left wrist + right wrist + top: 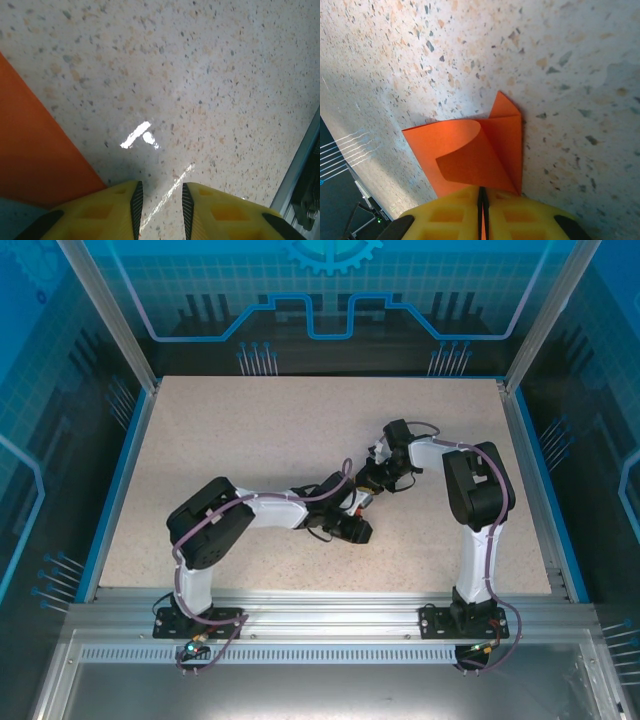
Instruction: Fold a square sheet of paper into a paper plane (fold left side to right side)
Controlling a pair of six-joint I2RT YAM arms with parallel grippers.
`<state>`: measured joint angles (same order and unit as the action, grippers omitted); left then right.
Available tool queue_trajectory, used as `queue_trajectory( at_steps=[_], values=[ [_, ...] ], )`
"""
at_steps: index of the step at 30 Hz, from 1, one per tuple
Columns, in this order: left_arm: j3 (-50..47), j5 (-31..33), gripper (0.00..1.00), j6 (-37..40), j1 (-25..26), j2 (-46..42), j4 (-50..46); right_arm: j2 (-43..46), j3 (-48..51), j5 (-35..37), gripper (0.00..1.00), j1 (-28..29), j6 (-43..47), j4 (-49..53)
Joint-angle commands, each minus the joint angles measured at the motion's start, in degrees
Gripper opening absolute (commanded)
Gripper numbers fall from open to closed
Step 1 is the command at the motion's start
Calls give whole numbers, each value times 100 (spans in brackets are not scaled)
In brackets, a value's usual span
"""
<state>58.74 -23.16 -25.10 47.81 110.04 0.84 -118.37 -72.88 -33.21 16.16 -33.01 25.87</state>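
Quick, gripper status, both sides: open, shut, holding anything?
Left gripper: open, jaws slightly apart, nothing between them.
Right gripper: shut on the partly folded orange paper.

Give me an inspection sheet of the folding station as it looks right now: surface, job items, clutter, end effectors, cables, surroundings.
Surface: speckled beige table, glossy, with spots of glare.
Job's things: orange sheet of paper, partly folded, one flap curled over.
Clutter: nothing seen.
Grippers: right end effector shut on the paper's edge; left end effector open over bare table, with the paper off to one side and not between its fingers.
Cables: purple cables run along both arms, with none lying across the paper.
Surroundings: blue panelled enclosure walls; aluminium rail at the near edge.
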Motion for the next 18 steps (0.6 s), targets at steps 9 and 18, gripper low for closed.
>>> queue_trajectory(
  at_steps=[9,18],
  values=[
    [-876,-550,32,-235,226,-1043,109,-50,99,467,12,111,-137,55],
    [-1048,-329,34,-631,-422,-1607,333,475,778,719,12,213,-811,-492]
  ],
)
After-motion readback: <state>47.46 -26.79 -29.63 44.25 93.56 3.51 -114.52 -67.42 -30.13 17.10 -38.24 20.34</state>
